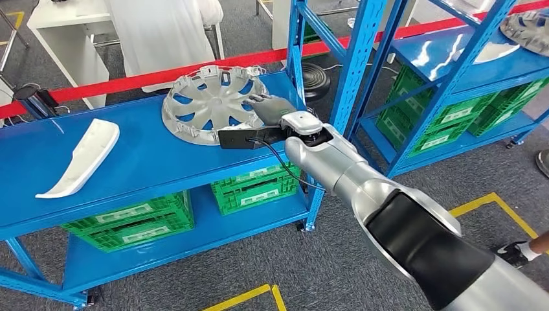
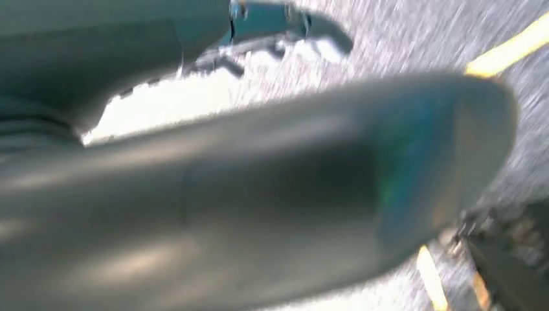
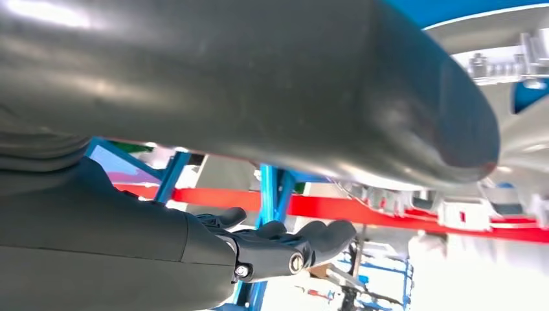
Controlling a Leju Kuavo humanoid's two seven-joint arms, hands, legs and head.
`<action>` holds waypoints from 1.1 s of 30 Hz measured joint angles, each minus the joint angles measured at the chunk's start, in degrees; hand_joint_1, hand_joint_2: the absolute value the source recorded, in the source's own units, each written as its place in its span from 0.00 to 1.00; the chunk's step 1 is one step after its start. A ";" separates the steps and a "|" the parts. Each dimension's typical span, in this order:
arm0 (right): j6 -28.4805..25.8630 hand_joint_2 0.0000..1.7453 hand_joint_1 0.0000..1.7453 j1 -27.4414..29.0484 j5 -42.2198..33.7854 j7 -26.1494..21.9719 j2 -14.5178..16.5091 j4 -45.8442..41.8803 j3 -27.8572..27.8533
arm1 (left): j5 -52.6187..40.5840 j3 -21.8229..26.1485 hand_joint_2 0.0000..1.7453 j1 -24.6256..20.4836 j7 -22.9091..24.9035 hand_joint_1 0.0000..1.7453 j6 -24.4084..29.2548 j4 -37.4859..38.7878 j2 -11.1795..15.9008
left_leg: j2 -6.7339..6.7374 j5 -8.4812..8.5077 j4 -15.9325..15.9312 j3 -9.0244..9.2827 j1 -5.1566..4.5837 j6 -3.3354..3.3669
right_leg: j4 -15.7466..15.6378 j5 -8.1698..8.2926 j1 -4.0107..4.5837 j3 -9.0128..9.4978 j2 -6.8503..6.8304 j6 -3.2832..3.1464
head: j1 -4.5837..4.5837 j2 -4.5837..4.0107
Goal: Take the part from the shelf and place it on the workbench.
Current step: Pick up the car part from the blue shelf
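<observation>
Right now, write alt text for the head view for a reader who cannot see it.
The robot's right hand rests on the rim of a silver wheel cover lying on a blue shelf. A white curved trim part lies further left on the same shelf, with green crates stored below. A red barrier tape runs behind.

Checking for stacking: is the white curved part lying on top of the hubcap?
No: the white curved part lies apart from the hubcap on the blue shelf.

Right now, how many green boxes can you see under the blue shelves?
About 8: four green crates under the near shelf, about four under the far shelf; others may be hidden.
</observation>
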 joint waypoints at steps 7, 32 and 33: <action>0.50 0.00 0.00 0.34 0.01 -0.01 -0.35 0.08 0.07 | -0.47 0.04 0.00 -0.02 0.05 0.00 -0.03 0.00 -0.18 | -0.27 -3.78 0.29 3.95 -0.16 -1.20 | -11.97 10.00 0.33 -0.56 -0.19 -0.82 | 0.04 0.00; 1.30 0.00 0.00 0.58 -0.62 -1.68 2.08 0.07 0.61 | -0.92 0.44 0.00 -0.64 -0.44 0.00 -0.01 -0.10 0.01 | -0.08 -0.30 -0.02 0.13 -0.04 -0.36 | 2.76 -0.54 -0.02 -3.13 -0.03 -0.22 | 0.03 0.00; 1.36 0.00 0.00 0.79 -0.65 -1.83 2.43 0.07 0.69 | -0.92 0.44 0.00 -0.59 -0.53 0.00 -0.01 -0.10 -0.03 | -0.15 -0.69 0.11 0.49 -0.03 -0.44 | 2.24 1.04 -0.12 -3.64 -0.06 -0.18 | 0.06 0.00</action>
